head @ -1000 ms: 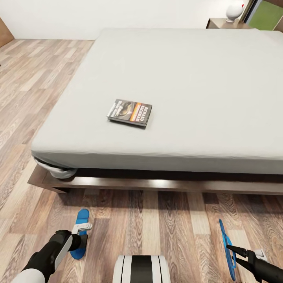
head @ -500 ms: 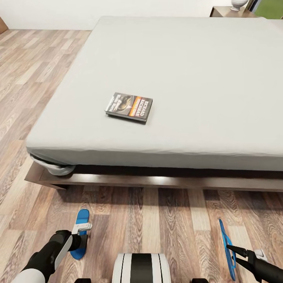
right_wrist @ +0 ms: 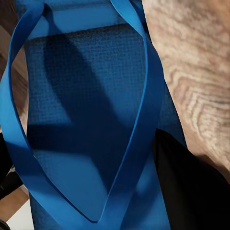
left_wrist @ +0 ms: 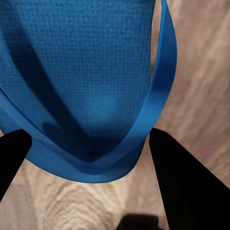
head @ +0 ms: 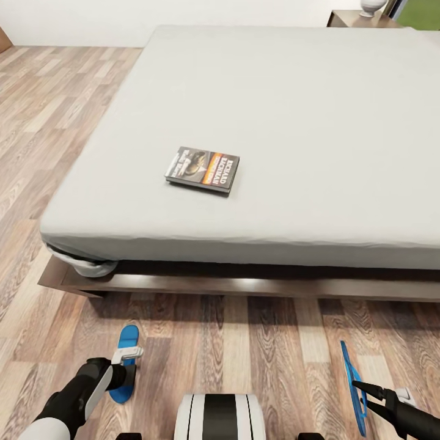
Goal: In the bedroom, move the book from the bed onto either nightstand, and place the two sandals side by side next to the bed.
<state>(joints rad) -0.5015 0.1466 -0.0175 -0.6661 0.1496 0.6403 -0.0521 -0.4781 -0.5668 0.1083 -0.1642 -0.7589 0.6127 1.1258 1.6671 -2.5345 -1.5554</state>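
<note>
A: Starting on the left, the left tool (head: 129,353) has its fingers spread wide apart around the toe end of a flat bright-blue flip-flop sandal (head: 125,362), with the sandal held between them, going by the left wrist view. That sandal (left_wrist: 81,86) seems to be held above the light-brown wood-plank floor (head: 244,354), near the bed's foot edge.

B: And the middle?

A: The small thin paperback, dark cover with an orange title band (head: 202,169), lies flat on the pale grey mattress of the big dark-framed bed (head: 293,122), toward the foot edge, nearer the left corner. Untouched, I'd say.

B: Over to the right!

A: The second blue flip-flop (head: 352,387) stands on edge at the right tool (head: 360,396). In the right wrist view its strap (right_wrist: 143,120) runs beside a dark finger; gripped or not, I cannot tell.

B: So, progress?

A: Early. Sandals well apart, not paired; book not on the brown nightstand (head: 351,18) beyond the far right corner.
</note>
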